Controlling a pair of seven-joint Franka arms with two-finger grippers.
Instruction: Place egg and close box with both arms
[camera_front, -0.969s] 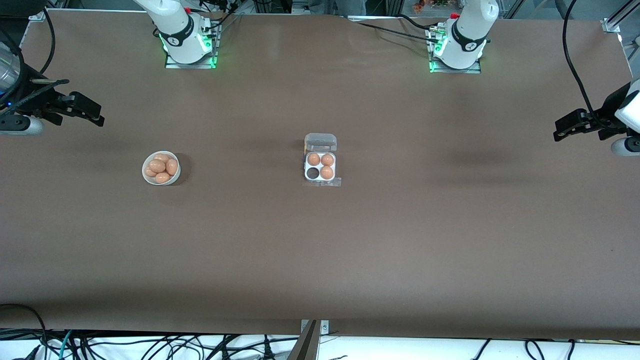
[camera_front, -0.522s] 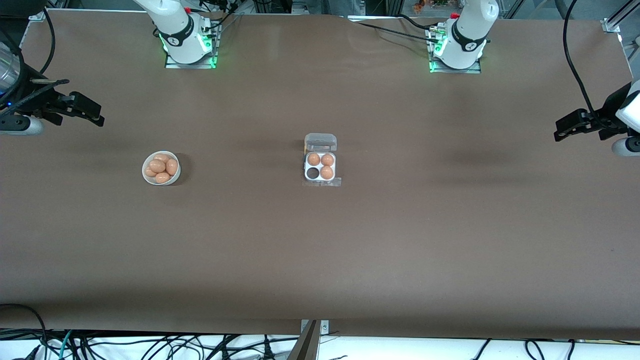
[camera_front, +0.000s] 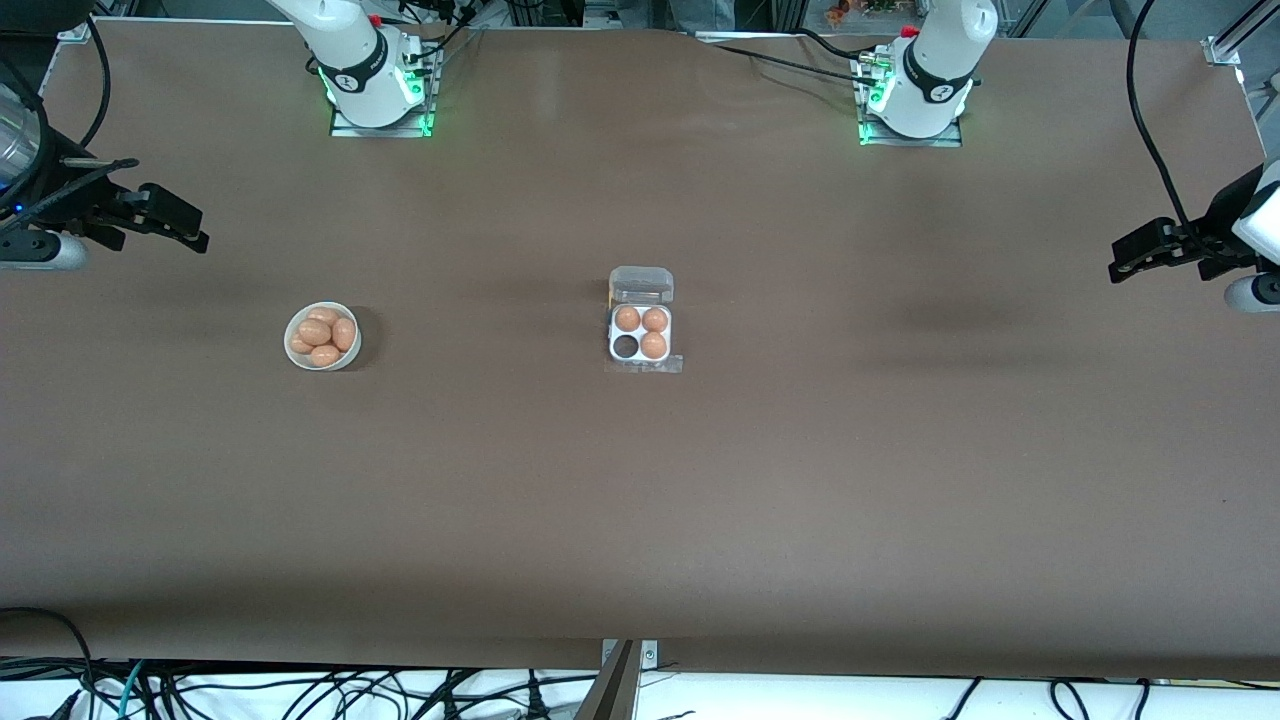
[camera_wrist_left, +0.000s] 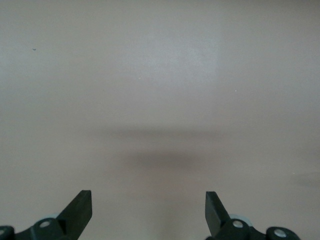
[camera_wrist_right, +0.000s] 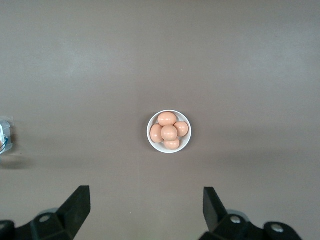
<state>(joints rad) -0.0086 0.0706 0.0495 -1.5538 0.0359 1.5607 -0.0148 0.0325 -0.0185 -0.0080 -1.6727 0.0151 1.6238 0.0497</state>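
The clear box (camera_front: 641, 358) stands mid-table with its lid (camera_front: 641, 284) open. Three of its cells hold orange-brown eggs (camera_front: 654, 345); the cell (camera_front: 626, 346) nearest the front camera on the right arm's side is empty. Several loose eggs (camera_front: 322, 337) lie in a white bowl (camera_front: 287, 343) toward the right arm's end. My right gripper (camera_front: 198, 238) is open and empty, high over that end; its wrist view shows the eggs (camera_wrist_right: 169, 132) in the bowl (camera_wrist_right: 149, 134) between its fingers (camera_wrist_right: 146, 197). My left gripper (camera_front: 1116, 270) is open and empty over bare table (camera_wrist_left: 148, 200) at the left arm's end.
The brown table (camera_front: 640, 500) is bare apart from the bowl and the box. The box's edge also shows in the right wrist view (camera_wrist_right: 4, 136). The arm bases (camera_front: 375, 85) stand along the table edge farthest from the front camera. Cables hang along the nearest edge.
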